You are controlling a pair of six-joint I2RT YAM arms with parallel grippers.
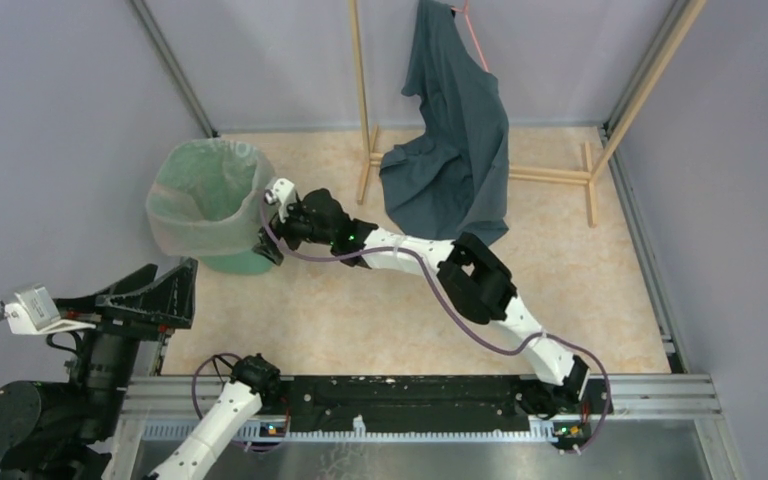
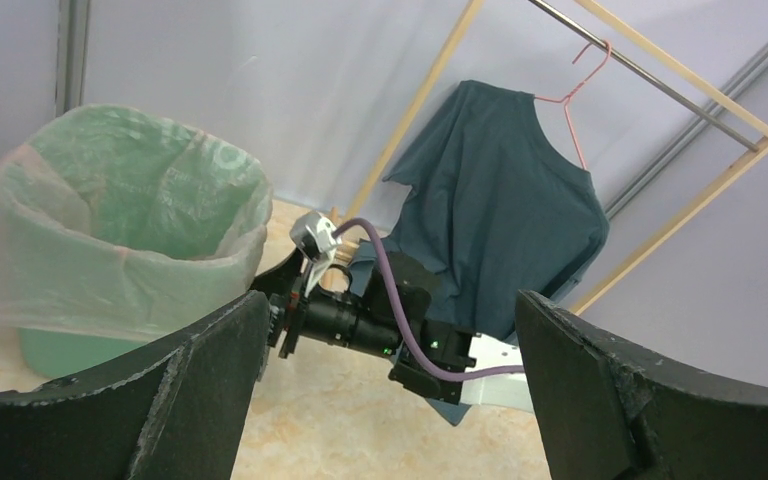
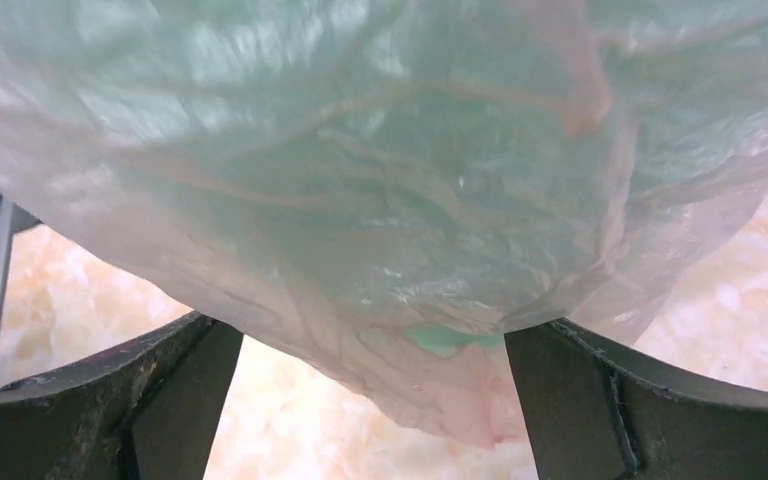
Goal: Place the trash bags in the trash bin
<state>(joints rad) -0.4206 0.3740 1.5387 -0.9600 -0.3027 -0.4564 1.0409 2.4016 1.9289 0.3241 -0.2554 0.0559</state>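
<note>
Looking from above, the trash bag (image 1: 195, 225) lines the trash bin (image 1: 235, 264), its hem folded down outside the rim. The right jaws sit at the bin's near-right wall, and the left jaws hang high up in front of the bin.

From the left wrist, the left jaws stand wide, holding nothing, with the bin ahead to the left.

From the right wrist, the right jaws are spread and grip nothing. The bag's loose hem hangs just ahead between them, running crosswise, so the right arm is plainly nearer.
</note>
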